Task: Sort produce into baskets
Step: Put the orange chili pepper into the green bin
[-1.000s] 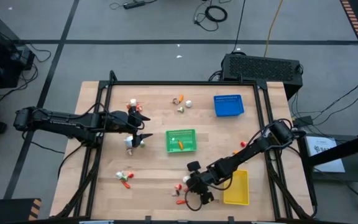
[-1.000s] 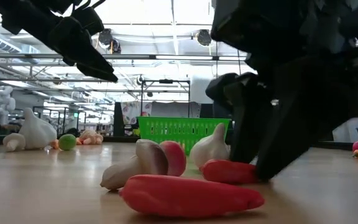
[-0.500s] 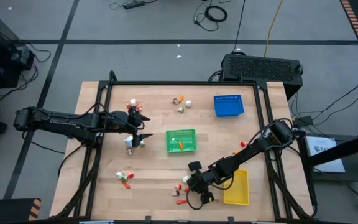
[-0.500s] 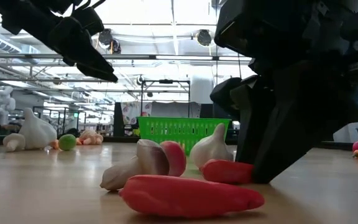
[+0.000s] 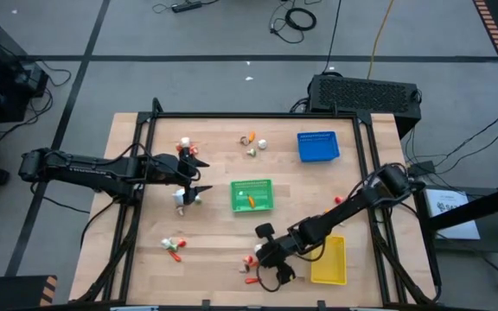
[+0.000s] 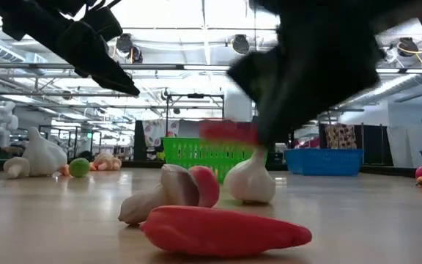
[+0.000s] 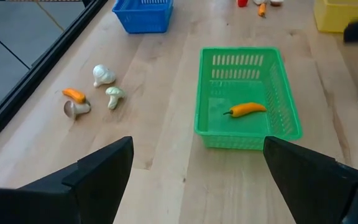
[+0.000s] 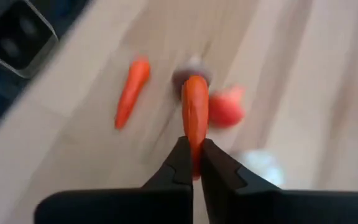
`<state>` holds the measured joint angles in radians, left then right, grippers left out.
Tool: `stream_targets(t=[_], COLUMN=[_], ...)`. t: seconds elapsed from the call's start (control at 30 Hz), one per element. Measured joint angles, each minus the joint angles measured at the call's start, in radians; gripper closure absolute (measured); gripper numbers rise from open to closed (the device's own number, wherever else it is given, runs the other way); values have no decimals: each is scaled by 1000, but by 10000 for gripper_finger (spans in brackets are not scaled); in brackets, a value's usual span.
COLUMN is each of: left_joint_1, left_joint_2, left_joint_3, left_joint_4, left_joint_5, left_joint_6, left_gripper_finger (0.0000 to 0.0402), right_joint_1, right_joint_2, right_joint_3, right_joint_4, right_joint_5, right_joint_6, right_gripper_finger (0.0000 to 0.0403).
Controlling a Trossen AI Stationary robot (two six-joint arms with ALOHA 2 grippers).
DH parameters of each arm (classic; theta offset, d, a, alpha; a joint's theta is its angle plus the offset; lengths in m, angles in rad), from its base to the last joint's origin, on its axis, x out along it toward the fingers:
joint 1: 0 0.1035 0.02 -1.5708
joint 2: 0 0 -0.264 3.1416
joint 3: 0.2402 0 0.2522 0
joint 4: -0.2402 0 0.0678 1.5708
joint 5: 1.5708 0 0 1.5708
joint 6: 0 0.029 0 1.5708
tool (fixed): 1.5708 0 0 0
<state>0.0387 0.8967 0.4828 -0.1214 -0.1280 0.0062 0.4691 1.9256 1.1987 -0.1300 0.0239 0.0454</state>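
Wood planks made up the table (image 5: 214, 233), framed by black rails and set on a grey floor crossed with dark tape lines and loose cables. Beyond the far edge sat a black perforated box (image 5: 366, 93). Seen from table height, the room behind was a bright hall with ceiling lights and pipework.

Three baskets stood on the wood: the green basket (image 5: 252, 196) at centre with an orange pepper (image 7: 248, 109) inside, the blue basket (image 5: 318, 146) at the far right, and the yellow basket (image 5: 328, 260) at the near right edge.

The right gripper (image 8: 191, 163) hung above the near edge, just left of the yellow basket, its fingers pinched narrow on a red pepper (image 8: 195, 118) lifted clear of the wood. Below it lay a larger red pepper (image 6: 222, 229), a mushroom (image 6: 160, 193), a radish (image 6: 207, 186) and a garlic bulb (image 6: 250, 180).

The left gripper (image 5: 195, 177) hovered left of the green basket, fingers spread wide and holding nothing. More produce lay in small clusters at the far left (image 5: 186, 145), far centre (image 5: 253, 142) and near left (image 5: 174, 247).
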Motion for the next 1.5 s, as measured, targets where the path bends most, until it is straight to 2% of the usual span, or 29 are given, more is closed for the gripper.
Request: stream_targets(t=[0.17, 0.37, 0.47, 0.6, 0.8, 1.07, 1.27, 1.5], left_joint_1=[0, 0, 0, 0, 9, 36, 36, 36], left_joint_2=[0, 0, 0, 0, 0, 0, 0, -1], left_joint_3=[1, 1, 1, 1, 1, 1, 1, 1], left_joint_4=[-4, -24, -25, -10, 97, 227, 154, 70], left_joint_5=[0, 0, 0, -37, -224, -195, -191, -197], left_joint_6=[1, 4, 2, 0, -33, 7, -9, -54], left_gripper_finger=[36, 36, 36, 36, 36, 36, 36, 36], right_joint_1=[-45, -161, -235, -321, -394, -438, -437, -438], right_joint_2=[-117, -233, -243, -221, -163, -153, -153, -153], right_joint_3=[31, 34, 34, 34, 33, 33, 33, 33], right_joint_4=[-75, -83, -84, -103, -159, -222, -241, -276], right_joint_5=[24, 217, 200, 109, 78, 79, 78, 75], right_joint_6=[-80, -145, -167, -148, -120, -110, -121, -110], right_gripper_finger=[400, 400, 400, 400, 399, 399, 394, 342])
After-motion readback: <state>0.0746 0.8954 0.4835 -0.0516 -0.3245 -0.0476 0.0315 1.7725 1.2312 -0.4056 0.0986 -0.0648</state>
